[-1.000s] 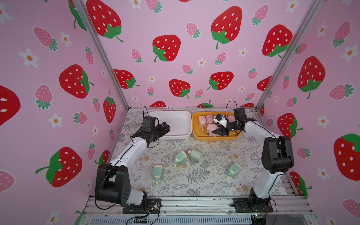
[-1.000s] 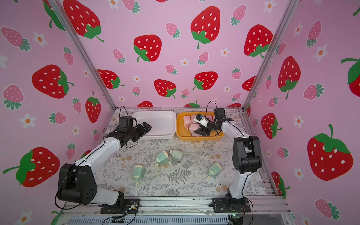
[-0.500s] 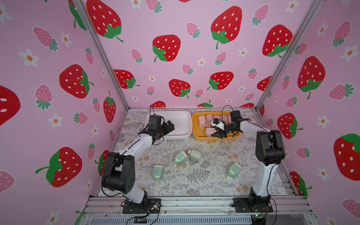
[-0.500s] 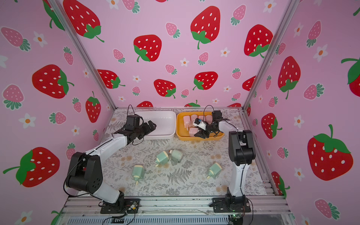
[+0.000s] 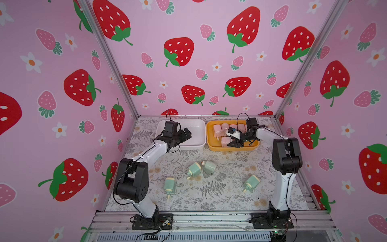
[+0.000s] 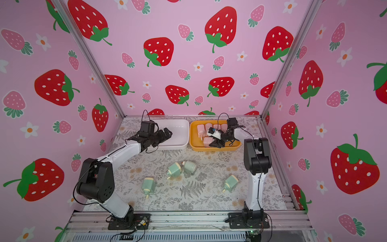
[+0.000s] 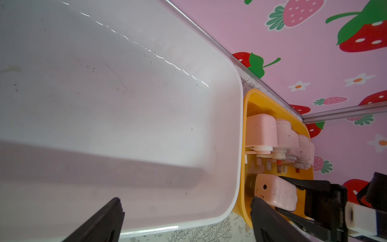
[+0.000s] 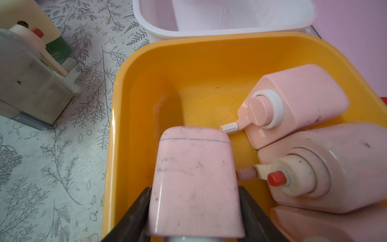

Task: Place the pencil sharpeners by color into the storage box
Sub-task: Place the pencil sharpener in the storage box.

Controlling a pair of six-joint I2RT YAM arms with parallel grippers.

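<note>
**Pink sharpener lowered into the yellow bin**

Over the last second the right gripper (image 8: 194, 194) has been brought down into the yellow bin (image 8: 146, 62), so this placement is judged nearly done. The pink sharpener (image 8: 196, 182) is clamped between its fingers (image 8: 136, 215), apparently just above the floor. The left gripper (image 7: 186, 207) has been moved over the white bin (image 7: 125, 104), jaws wide and empty. Four green sharpeners (image 5: 194, 170) are left on the table (image 5: 219, 201).

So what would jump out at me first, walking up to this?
The giant strawberry wallpaper on all three walls. Then the yellow box at the back, where the right fingers clamp a pink sharpener beside other pink ones, and four mint green sharpeners scattered on the fern-print table.
</note>
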